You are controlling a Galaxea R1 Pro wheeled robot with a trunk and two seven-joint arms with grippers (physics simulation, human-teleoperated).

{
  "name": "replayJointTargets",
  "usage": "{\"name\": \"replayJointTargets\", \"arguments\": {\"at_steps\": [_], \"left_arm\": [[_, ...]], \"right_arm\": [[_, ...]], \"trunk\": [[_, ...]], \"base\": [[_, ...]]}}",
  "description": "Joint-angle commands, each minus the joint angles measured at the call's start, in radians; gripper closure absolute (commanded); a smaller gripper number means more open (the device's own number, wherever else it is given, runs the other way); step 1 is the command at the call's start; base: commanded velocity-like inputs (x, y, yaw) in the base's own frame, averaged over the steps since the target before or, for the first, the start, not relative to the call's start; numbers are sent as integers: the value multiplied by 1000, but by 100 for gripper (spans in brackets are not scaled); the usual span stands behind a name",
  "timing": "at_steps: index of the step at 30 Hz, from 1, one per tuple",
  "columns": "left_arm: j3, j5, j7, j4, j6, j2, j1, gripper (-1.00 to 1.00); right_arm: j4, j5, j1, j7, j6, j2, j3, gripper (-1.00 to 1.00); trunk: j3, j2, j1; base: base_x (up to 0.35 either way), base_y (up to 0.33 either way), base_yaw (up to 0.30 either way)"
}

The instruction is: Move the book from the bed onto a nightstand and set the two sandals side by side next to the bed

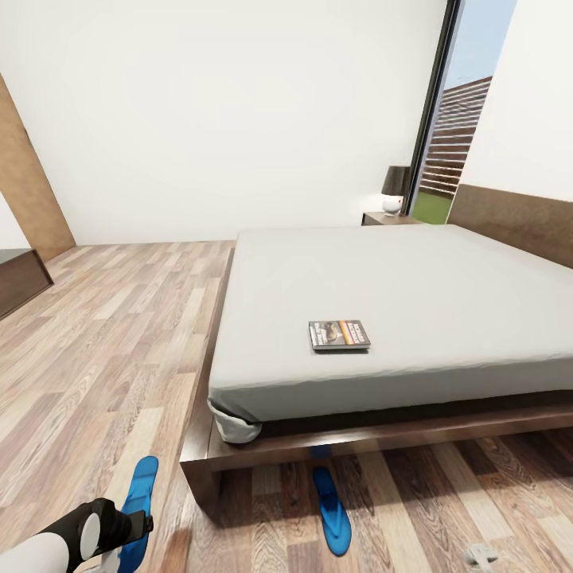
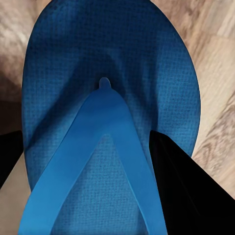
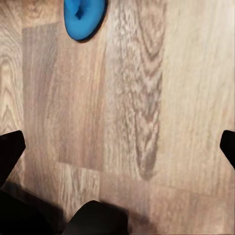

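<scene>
Looking over a wood-plank floor (image 1: pixel 103 334) in a white-walled bedroom, with the bed (image 1: pixel 398 302) at right and the book (image 1: pixel 339 335) flat on the mattress near its foot edge. Far behind, a nightstand (image 1: pixel 382 217) with a lamp (image 1: pixel 395 189) by the window (image 1: pixel 461 119). One sandal (image 1: pixel 332 509) on the floor, partly under the bed frame. Other sandal (image 2: pixel 110 122) pinched between the left gripper (image 1: pixel 131 521) fingers (image 2: pixel 181 191), low at the left bed corner. Right gripper (image 3: pixel 117 147) spread wide above bare floor, a sandal tip ahead.
</scene>
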Motion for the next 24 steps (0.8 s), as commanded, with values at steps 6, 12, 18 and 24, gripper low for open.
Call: {"name": "replayJointTargets", "arguments": {"at_steps": [6, 12, 18, 24], "left_arm": [[1, -1, -4, -4, -6, 1, 1, 100], [1, -1, -5, -4, -6, 1, 0, 100], [1, -1, -5, -4, -6, 1, 0, 100], [1, -1, -6, -4, -6, -1, 0, 100]], "right_arm": [[-32, -7, 0, -9, 3, 1, 14, -100], [-37, -14, 1, 26, 5, -4, 9, -100], [-40, -12, 1, 138, 1, -6, 7, -100], [-41, -13, 1, 173, -2, -5, 6, -100]], "trunk": [[-1, 0, 0], [-1, 0, 0], [-1, 0, 0], [-1, 0, 0]], "base": [[0, 0, 0], [0, 0, 0], [0, 0, 0], [0, 0, 0]]}}
